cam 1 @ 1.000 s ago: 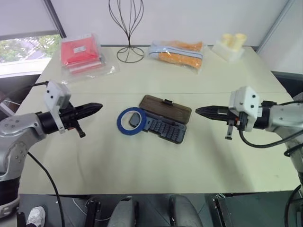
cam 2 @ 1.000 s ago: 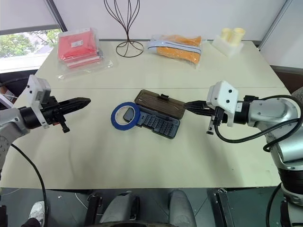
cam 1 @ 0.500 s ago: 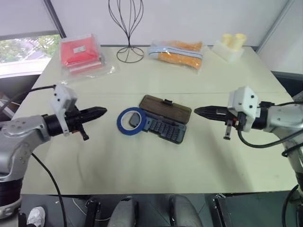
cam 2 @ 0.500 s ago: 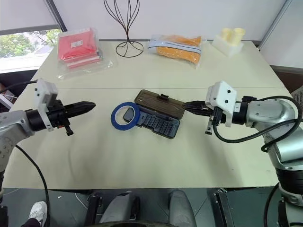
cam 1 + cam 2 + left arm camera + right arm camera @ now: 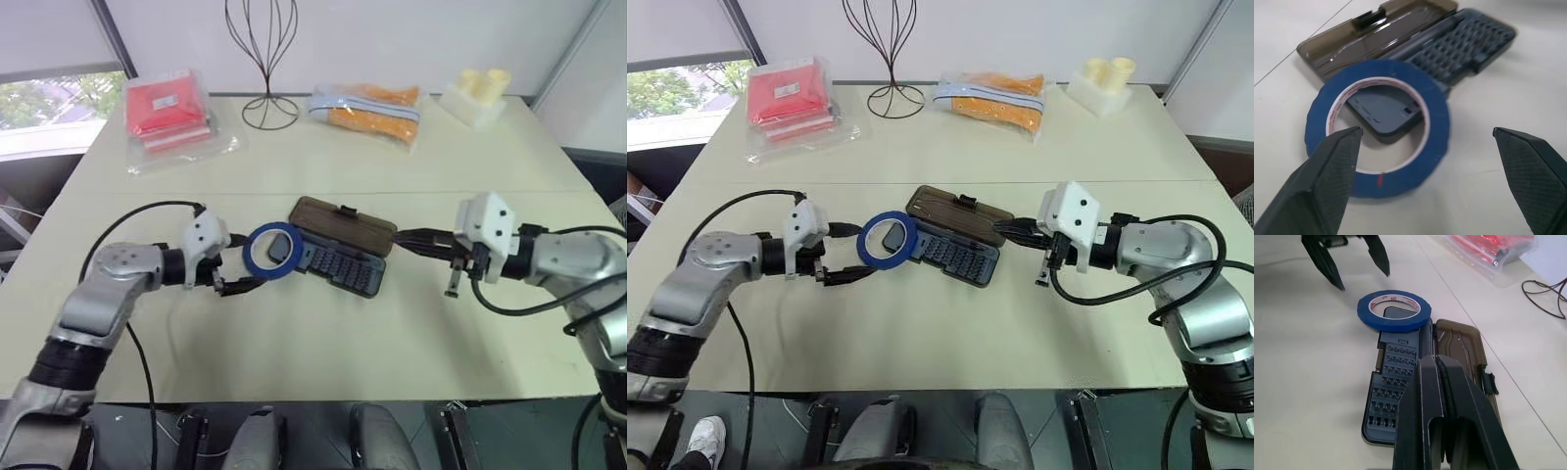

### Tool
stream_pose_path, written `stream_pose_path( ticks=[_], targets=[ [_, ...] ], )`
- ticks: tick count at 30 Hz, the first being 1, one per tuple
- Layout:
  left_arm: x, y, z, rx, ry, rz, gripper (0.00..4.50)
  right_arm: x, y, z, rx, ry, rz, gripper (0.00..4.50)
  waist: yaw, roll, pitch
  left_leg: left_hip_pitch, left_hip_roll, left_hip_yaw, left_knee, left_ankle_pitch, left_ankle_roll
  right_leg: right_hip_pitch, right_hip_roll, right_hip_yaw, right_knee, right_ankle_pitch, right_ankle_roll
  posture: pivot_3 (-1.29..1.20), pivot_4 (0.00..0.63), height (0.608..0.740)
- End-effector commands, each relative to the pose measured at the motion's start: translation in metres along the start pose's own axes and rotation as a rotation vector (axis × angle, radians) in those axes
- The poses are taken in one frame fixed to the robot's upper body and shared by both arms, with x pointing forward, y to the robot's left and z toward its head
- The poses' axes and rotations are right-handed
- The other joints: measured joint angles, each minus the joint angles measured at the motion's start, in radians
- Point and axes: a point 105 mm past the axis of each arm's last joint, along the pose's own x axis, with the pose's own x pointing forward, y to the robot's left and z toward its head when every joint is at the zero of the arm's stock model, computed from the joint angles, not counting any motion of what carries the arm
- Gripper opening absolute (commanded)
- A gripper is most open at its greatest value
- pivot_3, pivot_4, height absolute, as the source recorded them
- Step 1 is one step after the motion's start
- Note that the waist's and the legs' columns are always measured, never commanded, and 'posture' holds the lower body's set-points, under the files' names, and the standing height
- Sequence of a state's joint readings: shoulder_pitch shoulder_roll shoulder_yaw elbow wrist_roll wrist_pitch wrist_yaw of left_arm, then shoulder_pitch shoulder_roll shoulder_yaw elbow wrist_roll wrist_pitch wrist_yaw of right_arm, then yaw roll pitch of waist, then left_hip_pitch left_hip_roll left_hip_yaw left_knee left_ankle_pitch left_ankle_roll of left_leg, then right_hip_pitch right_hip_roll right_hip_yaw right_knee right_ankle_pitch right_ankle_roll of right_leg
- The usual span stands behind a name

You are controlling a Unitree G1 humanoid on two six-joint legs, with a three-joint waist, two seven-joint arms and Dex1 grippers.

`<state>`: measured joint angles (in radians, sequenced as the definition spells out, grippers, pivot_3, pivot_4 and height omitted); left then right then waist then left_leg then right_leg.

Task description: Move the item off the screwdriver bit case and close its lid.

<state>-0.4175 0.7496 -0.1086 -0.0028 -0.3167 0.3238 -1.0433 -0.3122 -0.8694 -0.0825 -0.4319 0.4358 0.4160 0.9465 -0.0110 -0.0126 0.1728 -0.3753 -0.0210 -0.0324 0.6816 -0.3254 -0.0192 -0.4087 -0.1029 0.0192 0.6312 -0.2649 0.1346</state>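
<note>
The blue tape roll [image 5: 257, 257] lies flat on the left end of the open screwdriver bit case [image 5: 345, 271], ringing that corner. The smoky brown lid [image 5: 343, 226] lies folded back flat on the table behind the bit rows, latch tab [image 5: 346, 211] on its far edge. My left gripper [image 5: 244, 262] is open just left of the tape, low over the table; in the left wrist view its fingers [image 5: 1334, 169] straddle the roll [image 5: 1436, 122] without touching it. My right gripper [image 5: 404, 238] is shut and empty, its tip beside the lid's right end.
Along the far side of the table stand a red packet [image 5: 167, 110], a wire stand [image 5: 263, 59], an orange bag [image 5: 367, 106] and a cream-coloured object [image 5: 477, 93]. Bare tabletop [image 5: 313, 343] lies in front of the case.
My left gripper has come right and down to the tape roll and has opened from shut. The right gripper has stayed shut, about where it was. Tape and case have not moved.
</note>
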Motion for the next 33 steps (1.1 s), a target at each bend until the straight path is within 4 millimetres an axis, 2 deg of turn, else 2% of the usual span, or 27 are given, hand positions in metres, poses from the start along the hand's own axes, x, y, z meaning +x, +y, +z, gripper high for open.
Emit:
stream_pose_path(
  ticks=[1,12,21,24,30,31,33],
  targets=[
    [0.007,0.004,-0.003,0.066,0.015,0.005,4.43,-0.002,0.002,0.008,-0.030,-0.022,-0.022,0.00,-0.001,0.000,0.000,0.000,0.000,0.000,0.000,0.000,0.000,0.000,0.000,0.000,0.000,0.000,0.000,0.00,0.150,0.740],
    [0.025,-0.003,-0.026,0.105,0.080,-0.027,4.43,-0.001,0.002,0.006,-0.038,-0.021,-0.046,0.00,0.000,0.000,0.000,0.000,0.000,0.000,0.000,0.000,0.000,0.000,0.000,0.000,0.000,0.000,0.000,0.00,0.150,0.740],
    [0.037,-0.005,-0.035,0.055,0.104,-0.034,4.43,0.001,0.000,0.006,-0.048,-0.025,-0.052,0.00,0.000,0.000,0.000,0.000,0.000,0.000,0.001,0.000,0.000,0.000,0.000,0.000,0.001,0.000,0.000,0.00,0.150,0.740],
    [0.040,-0.008,-0.037,0.041,0.115,-0.050,3.63,0.000,0.001,0.006,-0.050,-0.024,-0.053,0.00,0.000,0.000,0.000,0.000,0.000,0.000,0.001,0.000,0.000,0.000,0.000,0.000,0.001,0.000,0.000,0.00,0.150,0.740],
    [0.043,-0.010,-0.038,0.014,0.123,-0.073,0.72,0.000,0.000,0.005,-0.053,-0.019,-0.063,0.00,-0.001,0.000,-0.001,0.001,0.000,0.000,0.001,0.000,0.000,0.001,0.000,0.000,0.001,0.000,0.000,0.00,0.150,0.740],
    [0.043,-0.010,-0.037,0.014,0.123,-0.075,0.47,0.000,0.000,0.005,-0.053,-0.019,-0.063,0.00,-0.002,0.000,-0.001,0.001,0.000,0.000,0.001,0.000,0.000,0.000,0.000,0.000,0.001,0.000,0.000,0.00,0.150,0.740],
    [0.043,-0.010,-0.037,0.011,0.125,-0.073,0.47,0.000,0.000,0.005,-0.053,-0.019,-0.064,0.00,-0.001,0.000,-0.001,0.001,0.000,0.000,0.001,0.000,0.000,0.001,0.000,0.000,0.001,0.000,0.000,0.00,0.150,0.740]
  ],
)
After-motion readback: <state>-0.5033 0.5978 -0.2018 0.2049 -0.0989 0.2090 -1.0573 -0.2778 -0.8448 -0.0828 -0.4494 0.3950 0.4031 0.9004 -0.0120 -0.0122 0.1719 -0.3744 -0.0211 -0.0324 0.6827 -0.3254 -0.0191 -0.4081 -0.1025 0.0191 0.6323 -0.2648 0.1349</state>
